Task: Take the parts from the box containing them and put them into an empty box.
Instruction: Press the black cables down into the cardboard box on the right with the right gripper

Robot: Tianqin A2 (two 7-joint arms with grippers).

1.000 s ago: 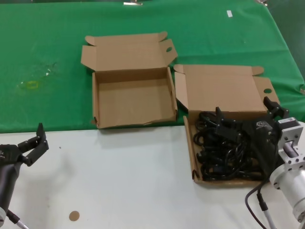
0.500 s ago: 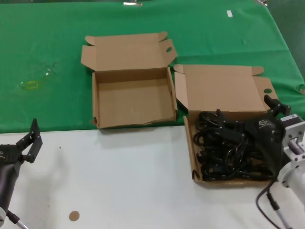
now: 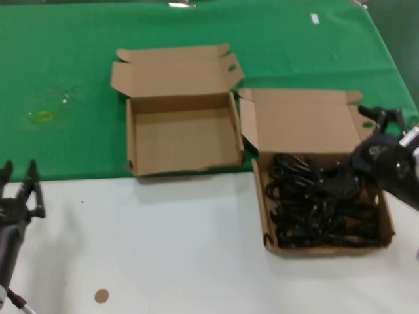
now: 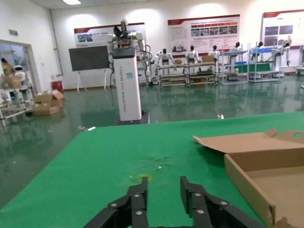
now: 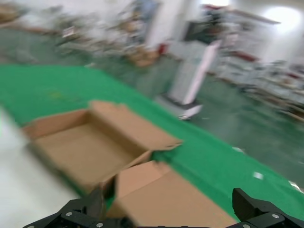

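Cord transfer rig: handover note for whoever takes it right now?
Right gripper: open, empty, over the right side of the full box, above the power cords.
Left gripper: parked over the white table at the near left, fingers a little apart, holding nothing.
Empty box: on the green cloth, left of the full box, lid open, nothing inside.
Done: no cord moved.
Left: grip a cord bundle, carry it to the empty box, repeat for the rest.
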